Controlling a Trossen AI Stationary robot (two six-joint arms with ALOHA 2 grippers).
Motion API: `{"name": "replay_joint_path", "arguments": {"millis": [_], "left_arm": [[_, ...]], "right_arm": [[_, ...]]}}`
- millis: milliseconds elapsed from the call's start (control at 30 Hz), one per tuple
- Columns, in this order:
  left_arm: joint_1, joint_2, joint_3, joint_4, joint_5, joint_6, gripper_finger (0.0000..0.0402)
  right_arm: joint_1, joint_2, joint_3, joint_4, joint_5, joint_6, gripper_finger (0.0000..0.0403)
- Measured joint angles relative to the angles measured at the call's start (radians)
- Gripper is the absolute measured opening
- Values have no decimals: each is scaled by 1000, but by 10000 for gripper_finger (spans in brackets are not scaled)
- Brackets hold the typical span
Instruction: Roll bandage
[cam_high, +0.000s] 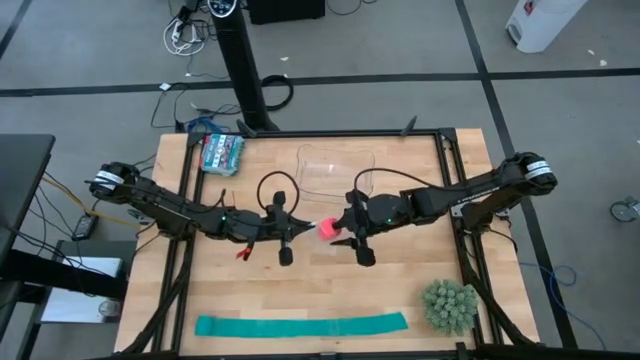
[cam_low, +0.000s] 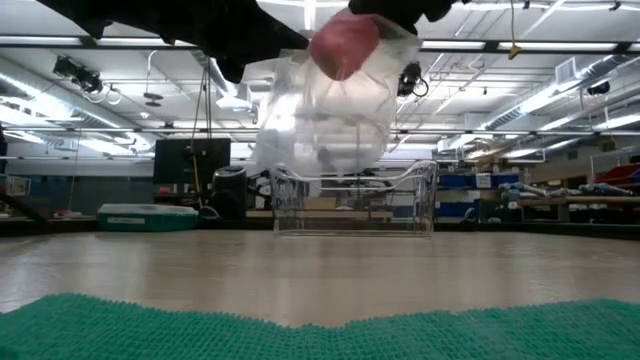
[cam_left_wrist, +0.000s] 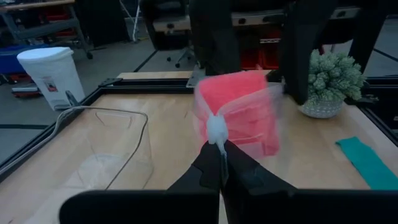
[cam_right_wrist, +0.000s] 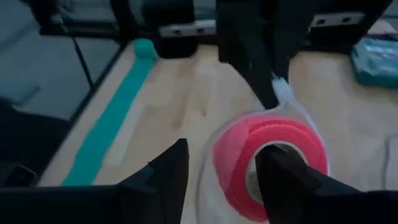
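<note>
At frame centre, your left gripper (cam_high: 300, 226) is pinching shut on the clear plastic wrap (cam_left_wrist: 217, 126) around the pink-red rolled fabric bandage (cam_high: 327, 230); your right gripper (cam_high: 345, 238), fingers spread open, is straddling that roll above the table (cam_high: 400, 290).

pink bandage (cam_right_wrist: 272, 158) roll, bagged, held aloft

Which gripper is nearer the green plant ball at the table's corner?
Right. The right gripper is mid-table at the bandage, on the plant ball's side; the left gripper sits beyond the bandage, farther away.

Grey floor (cam_high: 420, 40), ceiling strip lights (cam_low: 560, 95) — white bin (cam_left_wrist: 51, 74)
</note>
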Motion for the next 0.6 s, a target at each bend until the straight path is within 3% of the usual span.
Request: {"name": "replay_joint_path", "arguments": {"millis": [67, 167, 233, 333, 433, 533, 600], "left_arm": [[4, 0, 0, -1, 1, -1, 6], [4, 0, -1, 3, 0, -1, 6], [4, 0, -1, -10, 0, -1, 6], [4, 0, -1, -12, 1, -1, 6], [4, 0, -1, -12, 1, 0, 6], [4, 0, -1, -11, 1, 0, 6], [4, 0, -1, -15, 1, 1, 6]], "right_arm": [[0, 5, 40, -86, 82, 28, 169], [-1, 13, 82, -134, 60, 22, 165], [10, 15, 86, -169, 124, 21, 163], [11, 18, 91, -194, 56, 11, 160], [8, 22, 91, -255, 152, 49, 155], [2, 22, 90, -250, 39, 54, 152], [12, 22, 91, -267, 144, 71, 151]]}}
